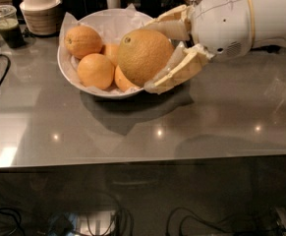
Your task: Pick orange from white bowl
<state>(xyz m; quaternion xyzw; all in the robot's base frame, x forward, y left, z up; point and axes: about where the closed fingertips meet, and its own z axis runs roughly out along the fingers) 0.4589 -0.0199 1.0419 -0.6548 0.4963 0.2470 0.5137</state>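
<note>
Orange (pixel 145 56), the big dull one, is clasped in the hand (pixel 156 58), which reaches in from the right with one finger (pixel 174 22) behind it and the other in front. It sits over the right side of the white bowl (pixel 91 89), touching or just above the smaller oranges (pixel 96 71). The grasp looks made, so lifting is the step in hand. The next move calls for a steady rise clear of the rim, without loosening the grip.
</note>
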